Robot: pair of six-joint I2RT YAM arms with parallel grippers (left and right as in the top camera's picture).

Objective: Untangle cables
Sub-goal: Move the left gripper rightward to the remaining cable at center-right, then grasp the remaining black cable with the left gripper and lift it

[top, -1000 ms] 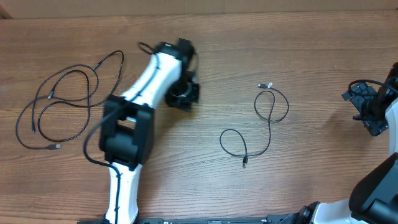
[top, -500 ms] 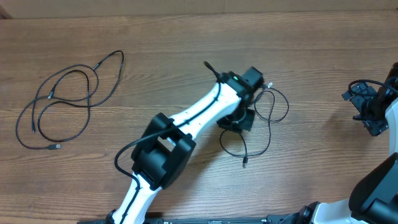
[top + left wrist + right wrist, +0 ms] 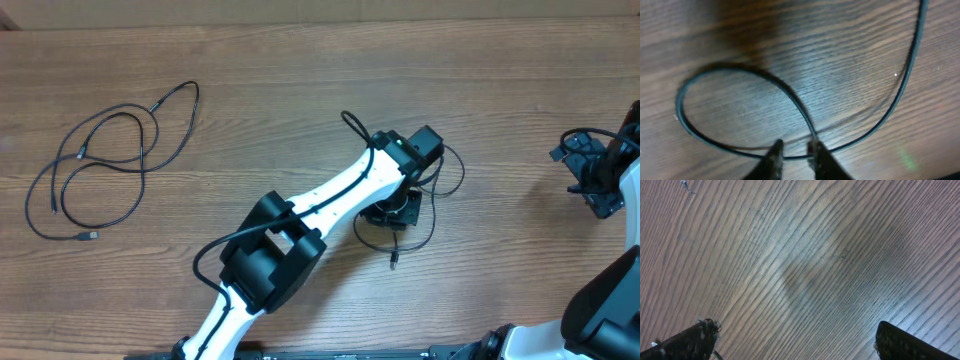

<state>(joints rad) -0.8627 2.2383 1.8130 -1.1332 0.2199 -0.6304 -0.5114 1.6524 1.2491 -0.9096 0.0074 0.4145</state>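
The left gripper (image 3: pixel 795 154) is down at the wooden table (image 3: pixel 300 60) right of centre, reached across on its white arm (image 3: pixel 330 195), and it sits over the right cable (image 3: pixel 457 172) — a thin black cord laid in two loops. In the left wrist view its two fingertips (image 3: pixel 774 156) stand a little apart with bare wood showing in the narrow gap, so the pincer is released rather than clenched. The lower arc of one loop runs straight across that gap from tip to tip, and the spot where the cord crosses over itself lies just at the inner edge of the right-hand tip. Whether either tip actually presses on the cord I cannot tell. The loop spreads away to the left of the tips, and a free run of the same cord sweeps off to the far right. From overhead the wrist hides the middle of this cable. Its far loop shows to the right of the wrist, and its near end with a small plug (image 3: pixel 393 262) lies just on the near side of the gripper. The left cable (image 3: pixel 100 170) lies well apart at the left of the table, in several overlapping loops. The right gripper (image 3: pixel 795 326) hangs at the right edge — jaws spread wide over bare wood, holding nothing, well clear of both cables.
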